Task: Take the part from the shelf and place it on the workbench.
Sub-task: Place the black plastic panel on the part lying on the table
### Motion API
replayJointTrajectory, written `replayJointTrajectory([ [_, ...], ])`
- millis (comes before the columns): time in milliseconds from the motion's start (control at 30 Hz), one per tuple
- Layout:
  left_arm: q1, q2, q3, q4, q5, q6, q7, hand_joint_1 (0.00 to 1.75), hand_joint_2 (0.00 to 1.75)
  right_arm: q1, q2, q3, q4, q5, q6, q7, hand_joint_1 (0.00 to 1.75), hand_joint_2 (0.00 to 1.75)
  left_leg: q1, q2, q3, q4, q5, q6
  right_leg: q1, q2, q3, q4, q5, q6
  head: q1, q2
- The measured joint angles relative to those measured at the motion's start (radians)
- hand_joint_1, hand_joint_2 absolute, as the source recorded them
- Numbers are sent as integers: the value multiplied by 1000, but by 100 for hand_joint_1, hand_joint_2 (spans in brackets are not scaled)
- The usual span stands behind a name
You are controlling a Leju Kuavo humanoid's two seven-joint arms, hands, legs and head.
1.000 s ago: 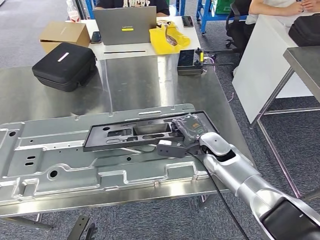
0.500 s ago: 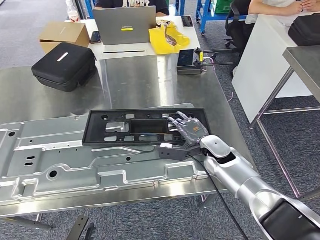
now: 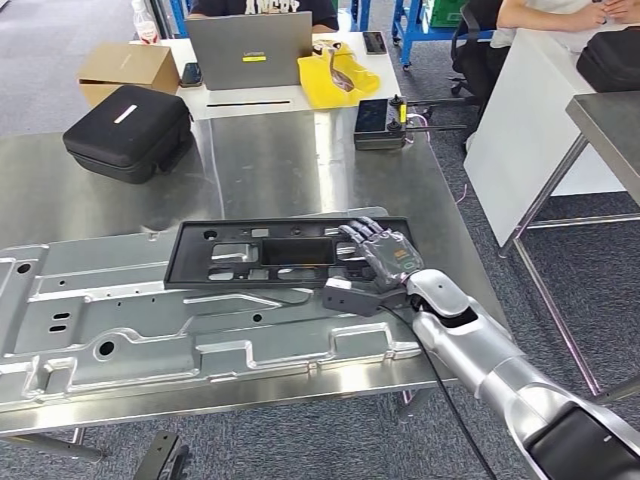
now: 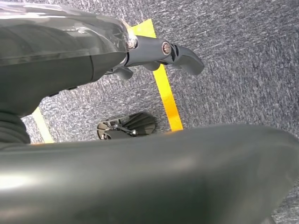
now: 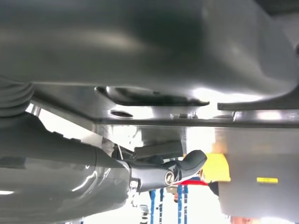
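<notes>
Lying flat across the near half of the steel workbench [image 3: 317, 165], a large stamped sheet-metal panel [image 3: 151, 330] carries the black plastic part [image 3: 256, 255], a long rectangular frame with cut-outs that rests on the panel's far edge. At the far left of the bench sits a black zip case [image 3: 128, 130], with a cardboard box [image 3: 128, 65] behind it on a white table, beside a grey laptop [image 3: 250, 50] and a yellow bag [image 3: 337, 78]. A small dark device [image 3: 380, 122] stands at the bench's far right edge. The robot's right hand [image 3: 381, 255] lies over the right end of the part, fingers [image 3: 362, 232] extended and spread on its top surface, not visibly clamped around anything. The left hand [image 4: 166, 51] hangs over grey carpet crossed by yellow floor tape [image 4: 166, 91], its fingers apart and holding nothing.
</notes>
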Motion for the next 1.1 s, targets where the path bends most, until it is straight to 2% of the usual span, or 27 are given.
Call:
replayJointTrajectory([
  [300,0,0,-10,0,14,-1,1,0,0,13,-42,-59,-115,-33,-16,-5,0,0,0,0,0,0,0,0,0,0,0,0,0,0,0,0],
  [533,1,0,-13,0,27,-2,1,0,0,16,-98,-104,-225,-58,-16,-5,0,0,0,0,0,0,0,0,0,0,0,0,0,0,0,0],
  [1100,12,0,-14,0,58,-3,-20,0,0,102,-292,-294,-508,-161,-41,-10,0,0,-1,0,-1,2,-1,1,-2,-2,-1,-1,1,1,0,0],
])
